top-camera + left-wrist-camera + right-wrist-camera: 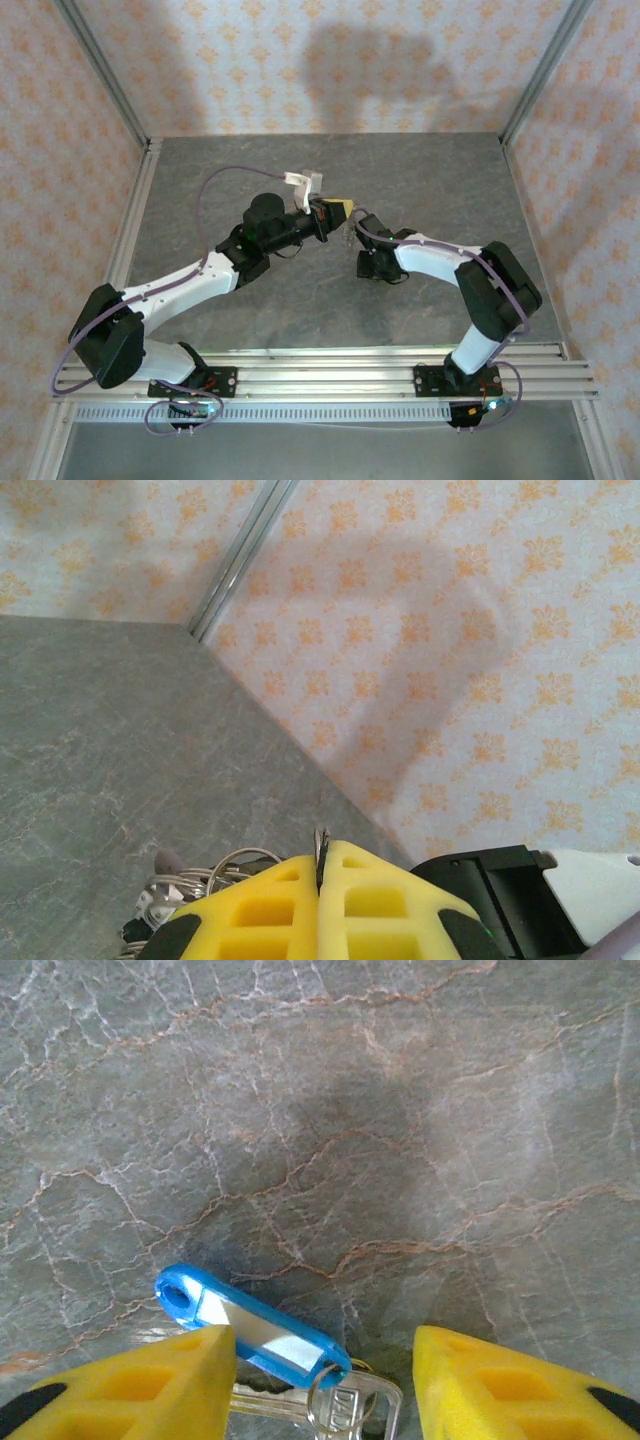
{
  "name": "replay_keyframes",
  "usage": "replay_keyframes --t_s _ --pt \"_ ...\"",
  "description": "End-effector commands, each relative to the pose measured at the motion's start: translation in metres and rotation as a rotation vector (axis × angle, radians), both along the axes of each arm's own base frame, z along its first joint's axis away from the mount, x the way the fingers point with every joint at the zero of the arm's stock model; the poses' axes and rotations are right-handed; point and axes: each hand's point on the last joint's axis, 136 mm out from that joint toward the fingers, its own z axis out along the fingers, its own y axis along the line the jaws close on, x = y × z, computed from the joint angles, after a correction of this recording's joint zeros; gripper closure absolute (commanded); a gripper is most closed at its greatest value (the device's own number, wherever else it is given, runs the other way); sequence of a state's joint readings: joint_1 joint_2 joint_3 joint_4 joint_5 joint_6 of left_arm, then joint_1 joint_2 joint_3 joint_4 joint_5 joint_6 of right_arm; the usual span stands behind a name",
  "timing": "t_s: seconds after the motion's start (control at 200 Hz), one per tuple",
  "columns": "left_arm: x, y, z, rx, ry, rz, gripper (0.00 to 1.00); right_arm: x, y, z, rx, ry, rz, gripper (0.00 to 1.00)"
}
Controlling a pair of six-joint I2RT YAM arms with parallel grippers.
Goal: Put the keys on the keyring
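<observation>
In the right wrist view a silver key [368,1412] lies on the grey table, joined by a small split ring [328,1402] to a bright blue plastic tag [250,1325] with a white label. My right gripper [322,1338] is open, its yellow fingers [150,1380] on either side of the key and tag. My left gripper [322,858] is shut, pinching the thin metal edge of the keyring [321,840], which pokes up between the pads. A pale wire loop [228,860] shows beside its left finger. From above, the left gripper [338,208] and right gripper [352,233] meet mid-table.
The grey marbled table [420,170] is bounded by patterned walls and aluminium posts [105,80]. A purple cable [205,195] arcs over the left arm. The rail [330,365] carrying both bases runs along the near edge.
</observation>
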State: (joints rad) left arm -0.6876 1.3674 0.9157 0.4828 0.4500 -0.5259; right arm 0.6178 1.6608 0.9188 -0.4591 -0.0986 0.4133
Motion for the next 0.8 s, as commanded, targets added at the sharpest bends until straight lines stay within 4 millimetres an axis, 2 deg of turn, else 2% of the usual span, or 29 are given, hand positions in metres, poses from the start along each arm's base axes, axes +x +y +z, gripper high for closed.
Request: replay_keyframes --t_s 0.0,0.095,0.225,0.465,0.616,0.796 --pt "-0.003 0.000 0.028 -0.055 -0.063 0.009 1.00 -0.014 0.000 -0.012 -0.048 0.057 0.050 0.56" --pt "-0.003 0.000 0.028 -0.056 -0.063 0.008 1.00 -0.016 -0.003 -0.013 -0.060 0.060 0.051 0.68" --pt "-0.003 -0.001 0.030 -0.057 -0.066 0.006 1.00 -0.013 -0.003 -0.012 -0.066 0.050 0.037 0.79" --pt "-0.005 0.000 0.031 -0.056 -0.065 0.005 1.00 0.005 0.003 0.005 -0.041 0.000 0.005 1.00" --pt "-0.005 0.000 0.032 -0.057 -0.066 0.006 1.00 0.019 0.004 0.015 -0.004 -0.028 -0.037 1.00" --pt "-0.005 0.001 0.033 -0.059 -0.067 0.005 1.00 0.025 0.004 0.011 0.027 -0.020 -0.064 1.00"
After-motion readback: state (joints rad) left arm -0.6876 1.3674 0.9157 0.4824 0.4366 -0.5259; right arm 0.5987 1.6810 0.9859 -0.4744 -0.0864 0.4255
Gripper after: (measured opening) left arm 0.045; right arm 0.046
